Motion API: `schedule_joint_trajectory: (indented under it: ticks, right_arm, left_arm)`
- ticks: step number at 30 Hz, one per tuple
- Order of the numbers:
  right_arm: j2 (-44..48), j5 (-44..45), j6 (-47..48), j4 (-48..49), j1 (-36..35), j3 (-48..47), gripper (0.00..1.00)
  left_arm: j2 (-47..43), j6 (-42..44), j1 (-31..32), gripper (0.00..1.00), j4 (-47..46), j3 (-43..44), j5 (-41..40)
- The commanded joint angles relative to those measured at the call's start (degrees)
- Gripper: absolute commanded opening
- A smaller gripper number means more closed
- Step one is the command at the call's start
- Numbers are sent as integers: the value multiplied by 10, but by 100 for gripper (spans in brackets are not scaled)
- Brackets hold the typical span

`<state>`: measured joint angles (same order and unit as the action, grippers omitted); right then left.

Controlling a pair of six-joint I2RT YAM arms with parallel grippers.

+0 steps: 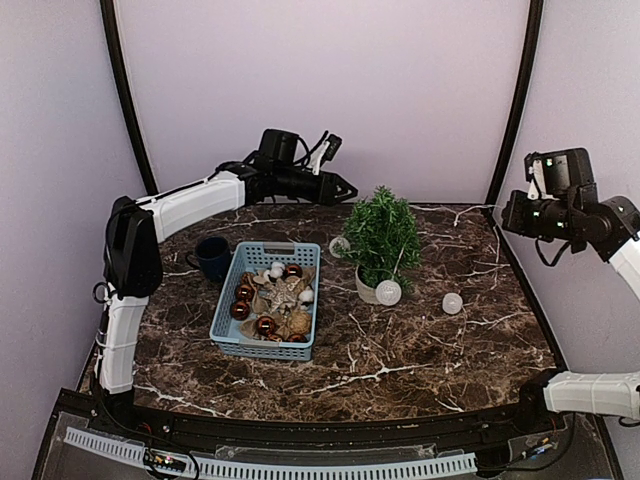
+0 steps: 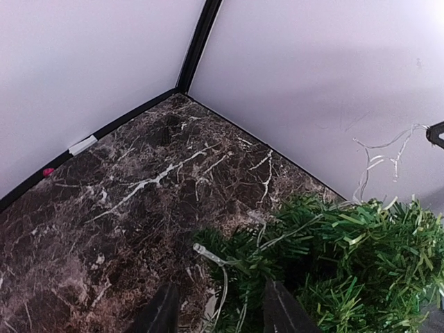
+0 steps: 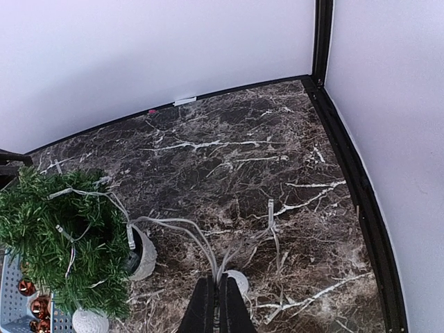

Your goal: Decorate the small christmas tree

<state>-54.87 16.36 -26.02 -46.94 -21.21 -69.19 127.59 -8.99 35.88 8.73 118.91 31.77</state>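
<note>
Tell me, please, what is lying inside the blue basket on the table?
The blue basket holds shiny copper baubles, small white balls and a pale star ornament. They pile up, so the basket floor and anything beneath them are hidden.

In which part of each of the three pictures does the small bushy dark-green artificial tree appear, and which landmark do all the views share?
Top external: the small bushy dark-green artificial Christmas tree stands a little right of centre, in its white pot.
Left wrist: it fills the lower right corner; the pot is hidden.
Right wrist: it is at the lower left edge.
Shared landmark: the black corner post at the right rear of the table.
</note>
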Motion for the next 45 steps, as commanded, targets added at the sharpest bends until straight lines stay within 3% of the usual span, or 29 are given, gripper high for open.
schedule_joint_trajectory:
  ticks: [1, 6, 13, 18, 27, 32, 40, 45]
  right_arm:
    - [5, 18, 2, -16, 4, -12, 0]
    - [-14, 40, 11, -12, 4, -2, 0]
    - [-44, 54, 3, -7, 12, 4, 0]
    - [-45, 51, 4, -14, 28, 6, 0]
    - [-15, 41, 9, -56, 45, -23, 0]
    - [2, 56, 11, -97, 45, -46, 0]
    - [9, 89, 10, -128, 46, -44, 0]
    - [15, 76, 3, -138, 46, -44, 0]
  left_arm:
    - [-52, 21, -2, 46, 21, 4, -30]
    - [-113, 37, 8, 63, 13, -45, -30]
    - [-208, 83, 70, 78, 23, -119, -149]
    - [-210, 109, 122, 84, 24, -110, -197]
    - [-142, 109, 149, 90, 26, -57, -221]
    - [-126, 109, 152, 83, 17, -56, -241]
    - [-115, 107, 152, 52, -4, -54, -246]
    - [-112, 109, 152, 40, -8, -53, -242]
